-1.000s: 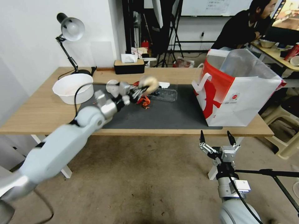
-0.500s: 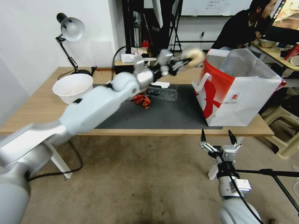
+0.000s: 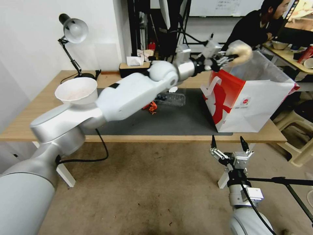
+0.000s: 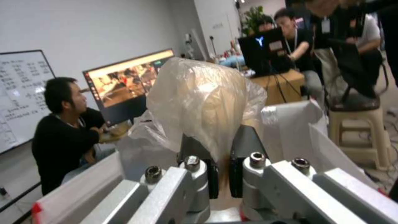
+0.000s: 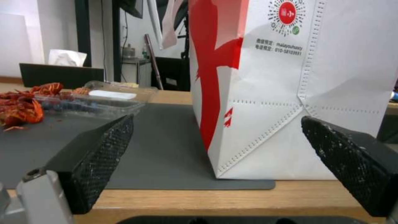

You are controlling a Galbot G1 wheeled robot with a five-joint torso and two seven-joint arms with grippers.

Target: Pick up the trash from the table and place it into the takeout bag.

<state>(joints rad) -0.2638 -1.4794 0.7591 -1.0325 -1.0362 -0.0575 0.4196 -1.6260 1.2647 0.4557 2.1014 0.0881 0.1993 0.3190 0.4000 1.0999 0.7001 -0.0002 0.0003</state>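
The left gripper [image 3: 225, 59] now sits in the upper right of the head view, right over the open top of the takeout bag [image 3: 257, 98]; a second ago it was low over the dark grey mat [image 3: 172, 122] in the middle of the frame, and half a second ago it was halfway across; so the long swing is nearly over. It holds the clear bag with beige lump [image 3: 240, 52], its two black pads pinched on the crinkly plastic; in the left wrist view the clear bag with beige lump [image 4: 205, 102] puffs up above the narrow jaws, thin and shiny like cling wrap, with a soft round tan shape inside. I think the job here is almost a drop, since the bag mouth is just under the load.

The takeout bag is boxy and stiff, white with a red side and white loop handles; it stands on the mat at the right side of the table [image 3: 42, 114], which is smooth light wood.

More trash waits on the table: red shells [image 3: 150, 106] in a spiky little pile in the middle, a clear plastic tray [image 3: 172, 97] just beside them, and a round white bowl [image 3: 76, 93] at the left.

The right gripper [image 3: 228, 145] hangs low in the lower right of the frame, in front of the table edge, its rough black pads spread wide with nothing between them.
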